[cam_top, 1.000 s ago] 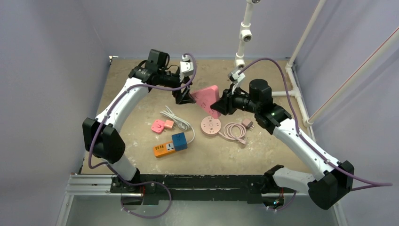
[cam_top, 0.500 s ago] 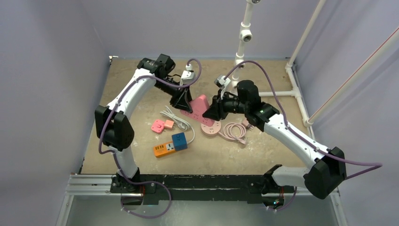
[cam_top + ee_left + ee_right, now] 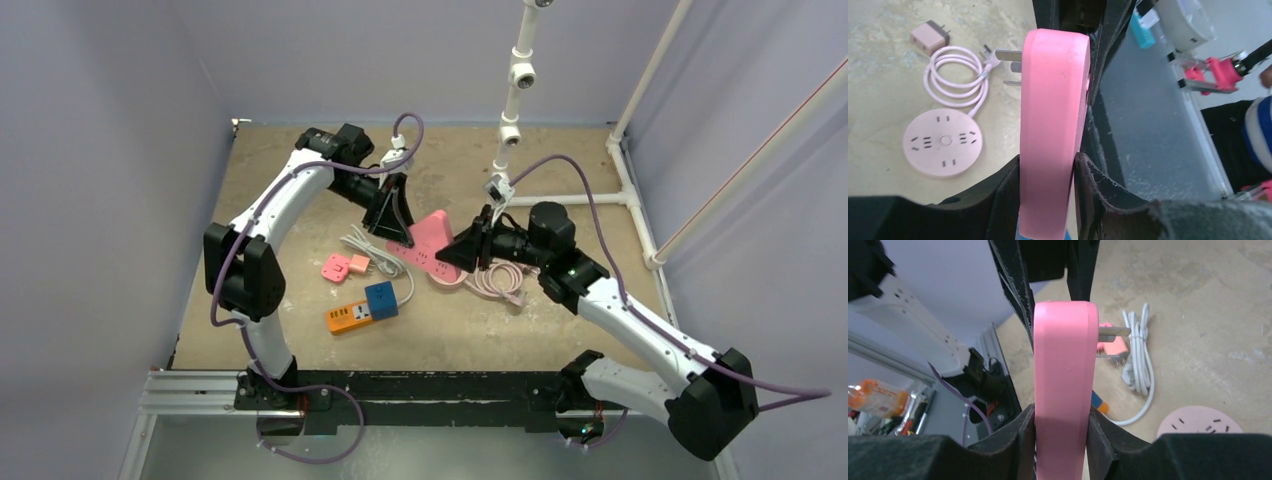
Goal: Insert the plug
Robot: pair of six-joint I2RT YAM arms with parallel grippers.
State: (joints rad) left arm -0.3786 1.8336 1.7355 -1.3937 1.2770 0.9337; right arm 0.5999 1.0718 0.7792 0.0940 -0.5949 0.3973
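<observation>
Well, we've got the left gripper (image 3: 392, 218) and right gripper (image 3: 462, 250) both clamped on the pink plug adapter (image 3: 430, 240), one at each end, w/ the adapter held on edge off the table, approx mid scene. The pink cable (image 3: 497, 281) lies coiled on the table just right of it, its plug (image 3: 991, 53) loose, in no socket. A round pink socket (image 3: 943, 145) sits beside the coil.

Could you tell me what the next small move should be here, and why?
Probably let one gripper take the pink plug adapter alone: it is clamped edgewise between the fingers of both the left gripper and right gripper, so neither is free to push the adapter's prongs into a socket.
</observation>
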